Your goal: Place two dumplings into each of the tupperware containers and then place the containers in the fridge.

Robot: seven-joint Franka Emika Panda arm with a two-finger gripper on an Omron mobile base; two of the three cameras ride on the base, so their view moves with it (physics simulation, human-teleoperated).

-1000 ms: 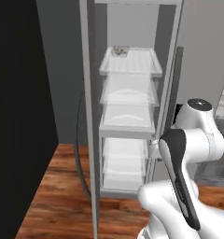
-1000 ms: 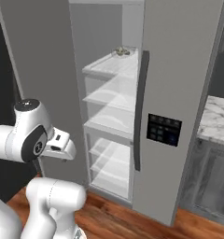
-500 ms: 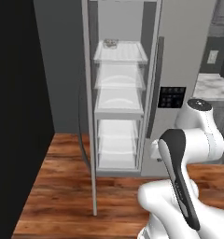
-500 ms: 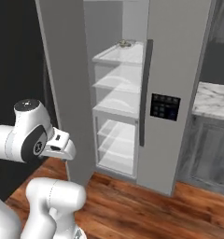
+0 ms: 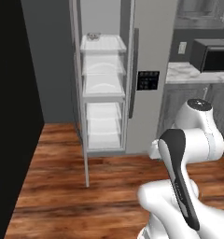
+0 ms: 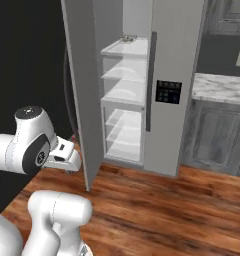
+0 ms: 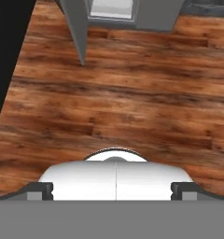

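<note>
Pincer tips (image 7: 115, 187) spread and empty over the wooden floor, we judge a container (image 5: 93, 36) already on the open fridge (image 5: 104, 84)'s top shelf, the second one left.

fridge (image 5: 151, 56) door open, shelves (image 5: 103, 86) reachable

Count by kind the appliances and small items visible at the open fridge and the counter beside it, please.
Tall light grey fridge: 1
Shallow translucent grey container on its top shelf: 1
Dark box-shaped microwave: 1
Pale wall outlet: 1
Total: 4
</note>
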